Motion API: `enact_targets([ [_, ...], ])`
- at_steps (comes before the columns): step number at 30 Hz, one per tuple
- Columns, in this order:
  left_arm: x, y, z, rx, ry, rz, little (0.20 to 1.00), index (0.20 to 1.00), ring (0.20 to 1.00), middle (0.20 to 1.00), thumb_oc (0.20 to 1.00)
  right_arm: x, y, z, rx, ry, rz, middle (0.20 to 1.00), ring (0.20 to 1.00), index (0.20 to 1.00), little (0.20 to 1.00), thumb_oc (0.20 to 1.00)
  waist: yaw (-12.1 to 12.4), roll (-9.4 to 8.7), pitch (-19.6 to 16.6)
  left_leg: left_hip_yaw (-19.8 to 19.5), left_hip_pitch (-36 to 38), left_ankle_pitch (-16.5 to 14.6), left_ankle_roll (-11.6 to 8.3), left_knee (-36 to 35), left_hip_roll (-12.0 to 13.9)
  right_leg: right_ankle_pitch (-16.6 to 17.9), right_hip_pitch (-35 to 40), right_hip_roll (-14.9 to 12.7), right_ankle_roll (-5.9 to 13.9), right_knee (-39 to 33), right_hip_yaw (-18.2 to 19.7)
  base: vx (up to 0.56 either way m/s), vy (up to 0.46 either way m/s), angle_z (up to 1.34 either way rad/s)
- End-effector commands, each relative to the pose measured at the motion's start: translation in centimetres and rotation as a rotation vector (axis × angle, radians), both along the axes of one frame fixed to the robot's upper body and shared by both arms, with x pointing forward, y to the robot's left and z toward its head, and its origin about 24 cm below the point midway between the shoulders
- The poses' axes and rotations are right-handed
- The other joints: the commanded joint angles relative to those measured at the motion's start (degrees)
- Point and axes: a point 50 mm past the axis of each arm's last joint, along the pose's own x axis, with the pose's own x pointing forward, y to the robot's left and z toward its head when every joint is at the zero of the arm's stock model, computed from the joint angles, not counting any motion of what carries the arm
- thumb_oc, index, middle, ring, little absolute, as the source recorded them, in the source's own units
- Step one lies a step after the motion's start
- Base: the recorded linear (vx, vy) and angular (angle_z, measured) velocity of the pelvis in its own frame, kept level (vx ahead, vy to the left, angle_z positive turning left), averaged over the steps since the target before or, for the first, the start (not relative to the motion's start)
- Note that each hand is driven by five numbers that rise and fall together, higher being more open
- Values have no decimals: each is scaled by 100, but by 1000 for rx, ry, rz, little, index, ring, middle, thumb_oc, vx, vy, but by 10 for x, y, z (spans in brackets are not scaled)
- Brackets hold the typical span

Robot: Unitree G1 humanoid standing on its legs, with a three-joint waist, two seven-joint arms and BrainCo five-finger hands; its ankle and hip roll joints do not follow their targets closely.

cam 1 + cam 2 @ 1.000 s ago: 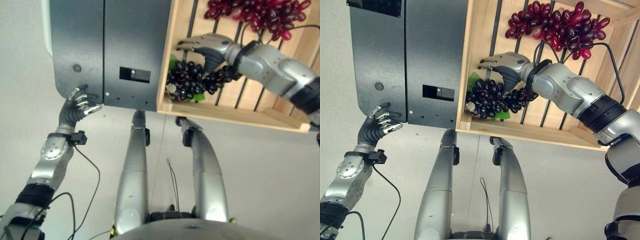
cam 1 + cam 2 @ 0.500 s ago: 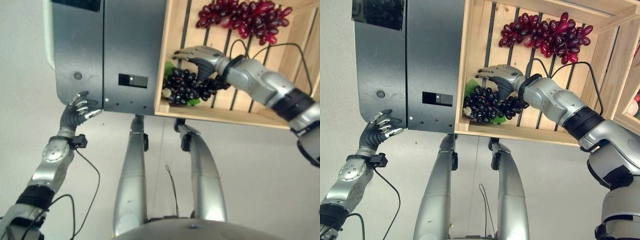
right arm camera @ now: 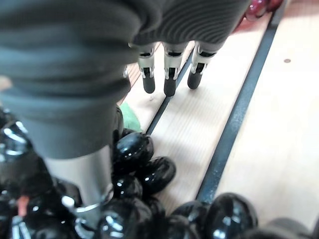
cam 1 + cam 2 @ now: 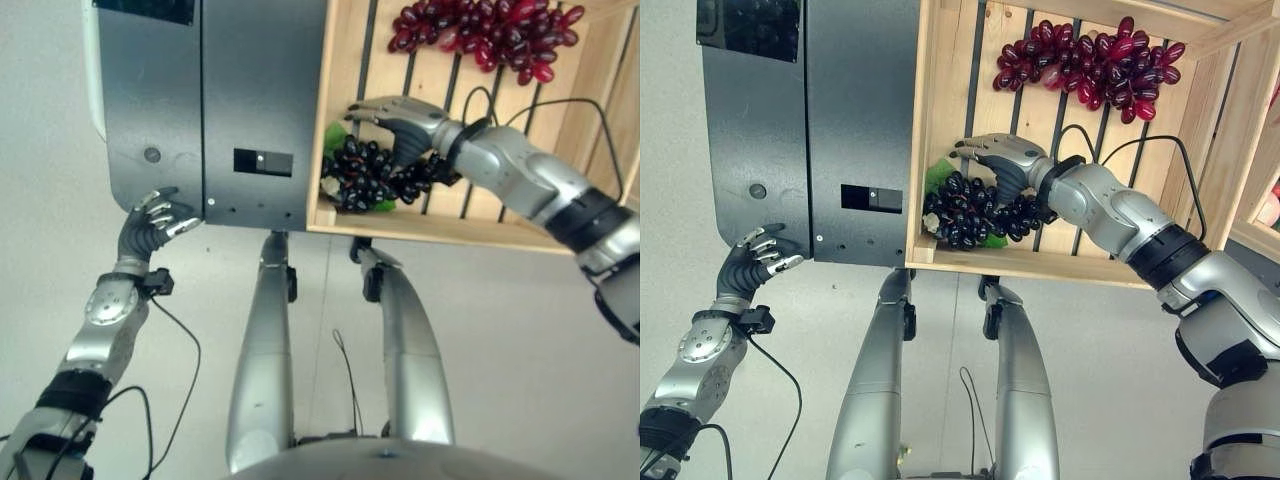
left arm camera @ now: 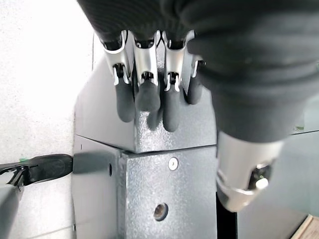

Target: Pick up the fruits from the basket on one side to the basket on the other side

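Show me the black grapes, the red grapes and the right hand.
black grapes [image 4: 970,212], right eye view, middle of the bunch
red grapes [image 4: 1085,72], right eye view, middle of the bunch
right hand [image 4: 1002,155], right eye view, back of hand

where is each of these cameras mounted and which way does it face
Left eye view: head camera facing down at the wooden crate, black grapes, red grapes; both arms enter.
Right eye view: same head, same scene, set slightly aside.
Left wrist view: along the left hand, fingers on the dark grey cabinet.
Right wrist view: along the right hand, straight fingers over crate slats.
Shared: black grapes.
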Motion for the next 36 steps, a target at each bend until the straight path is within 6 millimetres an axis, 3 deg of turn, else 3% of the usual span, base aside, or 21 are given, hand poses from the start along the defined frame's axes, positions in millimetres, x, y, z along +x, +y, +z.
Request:
enact_targets([
  [1,9,-11,9,-2,-50,-25,1000,1000,1000,1000,1000,-10,-32,-64,-132,232,-106,1000,1000,1000,1000,1000,-182,73,551,-274,117,-683,-105,361,67,178,201,-170,628,-406,190,0,0,0],
  [2,11,-10,14,1,-70,-20,1000,1000,1000,1000,1000,-12,-33,-56,-116,204,-102,1000,1000,1000,1000,1000,-189,58,551,-249,-86,-481,-78,314,70,369,19,-167,598,-480,172,0,0,0],
  [3,6,-7,8,1,-48,-6,1000,1000,1000,1000,1000,-17,-34,-61,-109,214,-90,1000,1000,1000,1000,1000,-228,36,551,-268,91,-690,-102,382,76,179,192,-165,631,-407,201,-46,8,0],
  [4,7,-6,13,5,-68,-2,1000,1000,1000,1000,1000,-21,-34,-53,-98,185,-81,1000,1000,1000,1000,1000,-231,13,551,-239,-95,-490,-76,317,81,362,12,-166,601,-483,180,0,0,0],
  [5,5,-4,12,3,-65,6,1000,1000,1000,1000,1000,-26,-36,-53,-88,177,-69,1000,1000,1000,1000,1000,-252,-6,551,-240,-94,-494,-73,316,81,358,10,-163,604,-480,185,0,0,0],
  [6,1,-3,7,1,-46,12,1000,1000,1000,1000,1000,-32,-35,-59,-82,191,-56,1000,1000,1000,1000,1000,-280,-12,551,-269,97,-696,-94,376,75,167,190,-160,637,-396,212,0,0,0],
  [7,2,-3,12,3,-67,12,1000,1000,1000,1000,1000,-36,-38,-52,-64,168,-51,1000,1000,1000,1000,1000,-276,-23,551,-243,-89,-493,-69,311,78,346,20,-162,606,-472,185,0,0,0],
  [8,0,-1,12,3,-70,20,1000,1000,1000,1000,1000,-41,-40,-51,-49,162,-42,1000,1000,1000,1000,1000,-306,-42,551,-243,-100,-484,-69,303,79,352,15,-162,608,-478,178,0,0,0],
  [9,-3,-1,7,2,-48,19,1000,1000,1000,1000,1000,-43,-40,-57,-50,184,-43,1000,1000,1000,1000,1000,-298,-43,551,-273,100,-695,-91,367,73,156,206,-163,641,-396,202,0,0,0],
  [10,-3,2,12,5,-66,31,1000,1000,1000,1000,1000,-51,-43,-48,-44,153,-29,1000,1000,1000,1000,1000,-332,-76,551,-247,-71,-506,-66,306,82,329,43,-163,613,-469,172,70,-16,-2],
  [11,-6,3,7,6,-48,34,1000,1000,1000,1000,1000,-57,-45,-53,-45,166,-23,1000,1000,1000,1000,1000,-336,-82,551,-277,117,-708,-86,369,75,141,224,-162,645,-387,197,-42,-1,-1],
  [12,-4,3,12,8,-65,33,1000,1000,1000,1000,1000,-59,-45,-46,-46,141,-18,1000,1000,1000,1000,1000,-346,-88,551,-240,-72,-513,-64,308,82,321,54,-165,614,-469,167,0,0,0],
  [16,-6,5,12,14,-66,36,1000,1000,1000,1000,1000,-67,-49,-39,-43,107,-11,1000,1000,1000,1000,1000,-360,-104,551,-233,-95,-532,-60,348,76,320,38,-162,616,-447,174,10,-3,-3],
  [17,-11,6,7,12,-45,41,1000,1000,1000,1000,1000,-71,-51,-38,-42,99,-10,1000,1000,1000,1000,1000,-375,-115,551,-270,86,-736,-80,418,72,143,207,-158,653,-373,199,0,0,0],
  [18,-9,7,11,15,-63,42,1000,1000,1000,1000,1000,-72,-53,-30,-43,67,-9,1000,1000,1000,1000,1000,-387,-127,551,-237,-95,-543,-55,370,75,324,33,-157,622,-440,176,0,0,0],
  [23,-13,9,11,16,-63,49,1000,1000,1000,1000,1000,-88,-57,-16,-30,15,14,1000,1000,1000,1000,1000,-424,-166,551,-235,-89,-540,-55,373,84,329,35,-156,623,-420,187,-10,5,0],
  [36,-11,5,13,23,-74,30,1000,1000,1000,1000,1000,-92,-59,-11,-8,5,19,1000,1000,1000,1000,1000,-422,-154,551,-234,-101,-562,-56,442,89,320,21,-145,616,-373,204,0,0,0],
])
